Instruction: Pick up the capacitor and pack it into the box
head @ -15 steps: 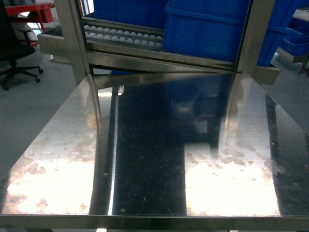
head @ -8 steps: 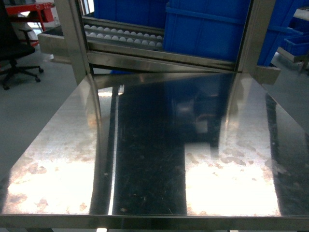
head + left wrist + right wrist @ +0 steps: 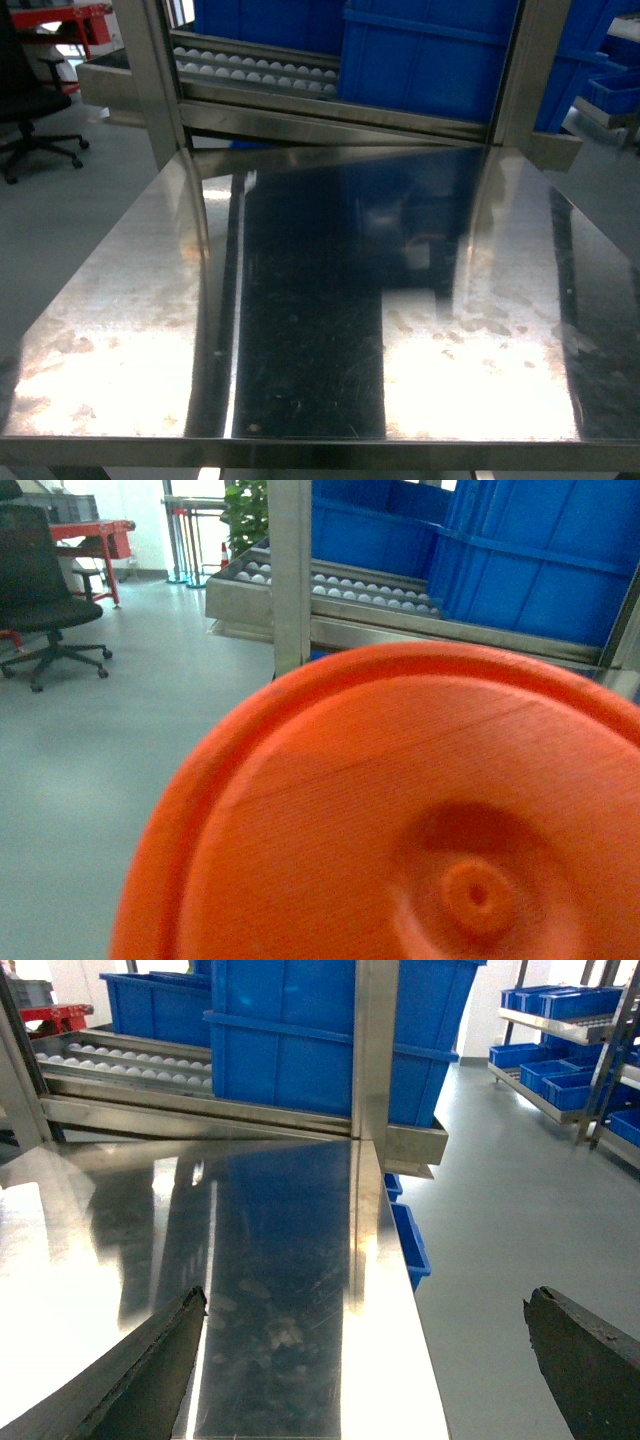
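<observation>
Most of the left wrist view is blocked by a blurred orange disc [image 3: 400,820], cut off at the right and bottom edges. The left gripper cannot be seen. Only two dark fingertips [image 3: 150,1370] of the right gripper [image 3: 365,1360] are shown, cropped below.
</observation>
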